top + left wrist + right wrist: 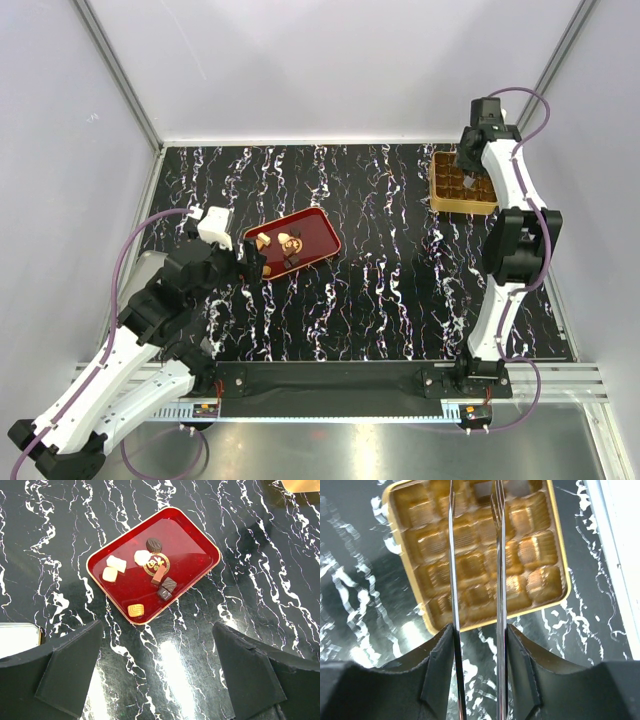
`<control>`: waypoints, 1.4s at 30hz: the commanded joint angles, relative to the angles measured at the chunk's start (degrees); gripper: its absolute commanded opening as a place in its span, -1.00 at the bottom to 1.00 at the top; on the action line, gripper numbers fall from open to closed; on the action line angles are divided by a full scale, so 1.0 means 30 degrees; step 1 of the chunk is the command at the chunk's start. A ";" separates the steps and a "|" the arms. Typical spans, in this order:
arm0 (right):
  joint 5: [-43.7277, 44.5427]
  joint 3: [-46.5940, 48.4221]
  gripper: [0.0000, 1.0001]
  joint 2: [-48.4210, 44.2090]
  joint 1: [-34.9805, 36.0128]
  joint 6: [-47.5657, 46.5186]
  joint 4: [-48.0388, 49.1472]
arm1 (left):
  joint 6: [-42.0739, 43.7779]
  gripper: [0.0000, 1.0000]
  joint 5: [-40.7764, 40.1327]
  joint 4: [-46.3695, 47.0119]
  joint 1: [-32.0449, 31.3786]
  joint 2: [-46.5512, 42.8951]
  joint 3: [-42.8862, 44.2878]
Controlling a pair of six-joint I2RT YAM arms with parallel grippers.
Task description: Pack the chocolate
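Observation:
Several chocolates lie on the red tray (200, 545): cream ones (116, 563), a dark round one (154, 544), dark brown ones (169, 584) and a tan one (135, 610). The tray also shows left of centre in the top view (322, 232). My left gripper (157, 630) is open and empty, hovering just left of the tray (252, 262). My right gripper (479, 630) is shut on metal tongs (452, 580), whose blades reach over the golden compartment box (535, 550) at the far right (462, 197). I cannot tell whether the tong tips hold anything.
The black marbled table (400, 290) has white walls on three sides. A pale flat object (17, 637) lies at the left edge beside my left gripper. The right arm (520, 250) stands along the table's right side.

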 commanded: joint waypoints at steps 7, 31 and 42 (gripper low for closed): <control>-0.0535 -0.3959 -0.01 -0.5138 0.7112 0.0043 0.1392 | 0.0175 0.98 -0.0808 0.0596 0.0008 -0.0496 0.0113; -0.1621 -1.0293 0.00 -0.5438 1.6844 -0.4113 0.7489 | 0.0087 0.98 -0.1365 0.0479 0.0008 -0.0584 0.0113; -0.1064 -1.0292 0.00 -0.4263 1.7225 -0.4702 0.7341 | 0.0087 0.98 -0.1277 0.0508 0.0008 -0.0642 0.0142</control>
